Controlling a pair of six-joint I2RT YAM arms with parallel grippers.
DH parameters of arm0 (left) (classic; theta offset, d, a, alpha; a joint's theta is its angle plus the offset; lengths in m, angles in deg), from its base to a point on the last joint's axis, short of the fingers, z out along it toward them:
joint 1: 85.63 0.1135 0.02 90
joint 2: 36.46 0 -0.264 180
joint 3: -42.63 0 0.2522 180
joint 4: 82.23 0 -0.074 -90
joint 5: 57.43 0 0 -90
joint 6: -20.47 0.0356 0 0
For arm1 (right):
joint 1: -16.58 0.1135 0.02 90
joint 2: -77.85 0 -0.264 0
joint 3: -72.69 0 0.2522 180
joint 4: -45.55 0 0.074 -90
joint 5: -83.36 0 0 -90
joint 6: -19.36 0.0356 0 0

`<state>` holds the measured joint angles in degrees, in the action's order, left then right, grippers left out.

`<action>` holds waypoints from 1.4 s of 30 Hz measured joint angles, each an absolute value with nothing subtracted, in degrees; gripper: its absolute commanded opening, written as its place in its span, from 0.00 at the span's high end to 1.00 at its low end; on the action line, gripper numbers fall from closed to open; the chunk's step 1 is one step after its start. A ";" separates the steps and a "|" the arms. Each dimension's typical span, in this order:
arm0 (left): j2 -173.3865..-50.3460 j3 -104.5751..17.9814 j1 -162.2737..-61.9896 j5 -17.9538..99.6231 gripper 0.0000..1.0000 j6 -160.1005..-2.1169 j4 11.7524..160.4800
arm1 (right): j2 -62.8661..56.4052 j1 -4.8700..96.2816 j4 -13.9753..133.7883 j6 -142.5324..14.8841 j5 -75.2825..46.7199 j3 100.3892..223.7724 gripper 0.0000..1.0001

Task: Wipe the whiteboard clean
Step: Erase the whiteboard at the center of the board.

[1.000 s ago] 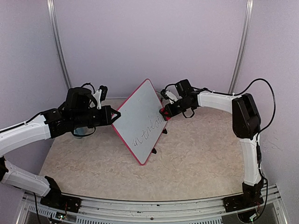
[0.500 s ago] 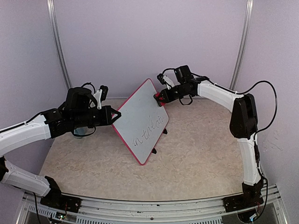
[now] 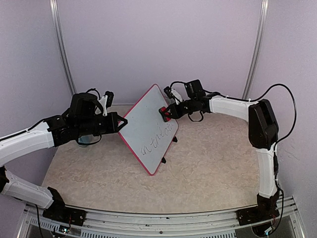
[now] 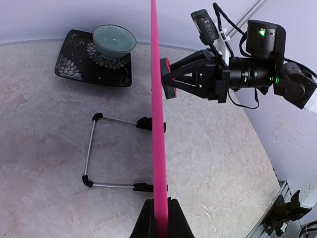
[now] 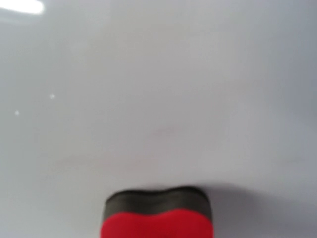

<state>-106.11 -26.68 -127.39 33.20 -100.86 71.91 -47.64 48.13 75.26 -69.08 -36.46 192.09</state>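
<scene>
Top view: whiteboard (image 3: 146, 124) propped at a slant between the two arms, eraser on its face.

Left tool (image 3: 123, 122) is pinched onto the board's pink-red frame at the left edge, fingers tapering to a point there. Right tool (image 3: 167, 112) comes in from the opposite side, clamped on a red eraser (image 3: 164, 113) that is pressed to the white surface near the upper right edge. Below and left of the right tool, dark handwriting (image 3: 158, 141) runs along the lower part of the board. Two small black feet (image 3: 164, 160) show beneath that tool, at the board's right edge, down on the beige mottled tabletop (image 3: 208, 168).
</scene>
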 measured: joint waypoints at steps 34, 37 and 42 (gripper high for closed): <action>-106.15 -26.68 -127.35 33.61 1.00 -99.94 72.37 | -43.31 49.99 48.52 -58.69 -29.49 179.63 0.97; -106.15 -26.68 -127.35 33.63 1.00 -99.88 72.37 | -43.36 50.03 47.04 -58.06 -29.56 179.22 0.97; -106.15 -26.68 -127.35 33.48 1.00 -100.16 72.33 | -43.20 50.56 41.68 -57.62 -29.89 175.00 0.97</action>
